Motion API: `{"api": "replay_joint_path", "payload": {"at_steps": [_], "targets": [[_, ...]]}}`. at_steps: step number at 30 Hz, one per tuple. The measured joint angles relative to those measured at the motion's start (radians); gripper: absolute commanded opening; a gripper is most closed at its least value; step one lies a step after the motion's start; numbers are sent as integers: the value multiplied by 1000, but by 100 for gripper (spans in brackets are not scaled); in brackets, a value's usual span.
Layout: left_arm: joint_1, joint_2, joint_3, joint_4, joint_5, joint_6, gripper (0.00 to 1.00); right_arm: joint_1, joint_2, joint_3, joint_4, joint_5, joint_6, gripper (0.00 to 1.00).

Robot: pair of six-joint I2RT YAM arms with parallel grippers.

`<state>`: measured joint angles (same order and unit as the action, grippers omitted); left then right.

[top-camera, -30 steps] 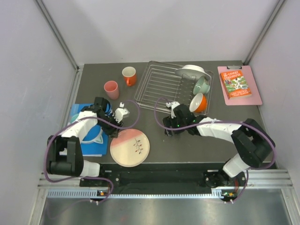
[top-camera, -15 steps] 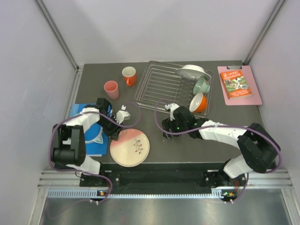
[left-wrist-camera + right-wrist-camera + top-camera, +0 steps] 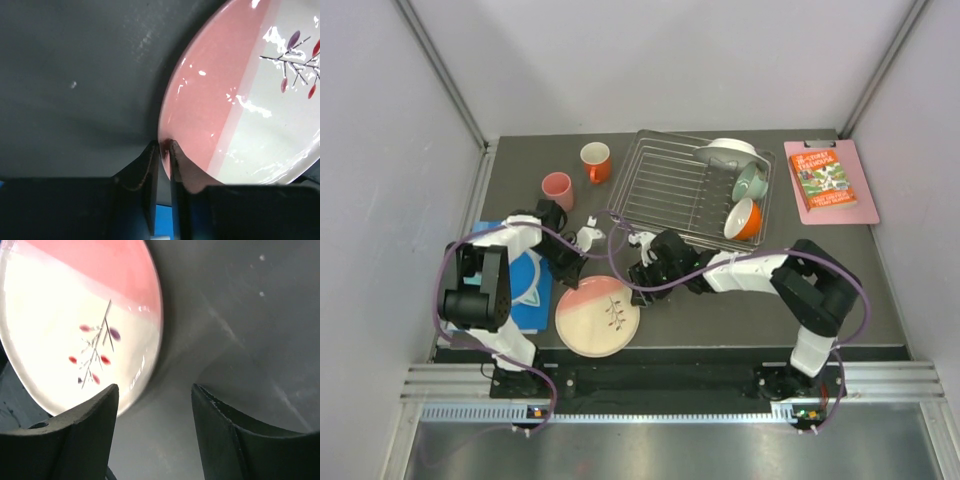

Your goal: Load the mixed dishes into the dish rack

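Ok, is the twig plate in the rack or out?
Out: the twig plate sits on the table, apart from the dish rack, left gripper pinching its rim.

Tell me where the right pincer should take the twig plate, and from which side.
Take the plate by its thin rim on the right, cream side, coming in low from the right. It is shallow and wide, low on the table, so only the edge fits between fingers. The left pincer is shut on the pink rim at the left; the right pincer is open, facing that edge.
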<state>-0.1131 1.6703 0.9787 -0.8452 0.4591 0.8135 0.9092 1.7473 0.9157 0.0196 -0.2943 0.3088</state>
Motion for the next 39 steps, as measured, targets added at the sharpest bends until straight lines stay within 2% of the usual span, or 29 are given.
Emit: {"api": "replay_joint_path", "payload": {"at_steps": [8,14,17,19,21,24,27,28,29,32,34,35,39], "targets": [[-16,34,34,1,24,-59,7,11,79,69,27,-71,17,54],[-27,34,29,21,23,-101,6,12,103,87,41,-102,24,49],[-30,34,22,31,22,-121,5,13,113,100,31,-102,23,41],[-30,31,18,37,22,-132,4,13,116,102,24,-98,19,24],[-30,27,12,44,23,-141,4,13,126,111,6,-93,8,0],[-30,27,10,51,23,-154,4,13,139,129,-27,-97,17,0],[-31,27,15,50,23,-165,14,13,142,140,-45,-93,24,0],[-31,27,17,48,22,-167,20,13,142,140,-45,-91,25,0],[-32,27,21,44,18,-169,30,13,140,139,-47,-89,25,0],[-42,28,30,42,16,-191,46,19,131,139,-53,-57,23,0],[-45,29,56,31,29,-197,53,29,107,135,-66,-22,12,0],[-42,29,75,20,41,-198,60,32,90,130,-74,-2,2,0],[2,18,175,-24,123,-182,67,49,-13,124,-118,88,-61,0]]}}
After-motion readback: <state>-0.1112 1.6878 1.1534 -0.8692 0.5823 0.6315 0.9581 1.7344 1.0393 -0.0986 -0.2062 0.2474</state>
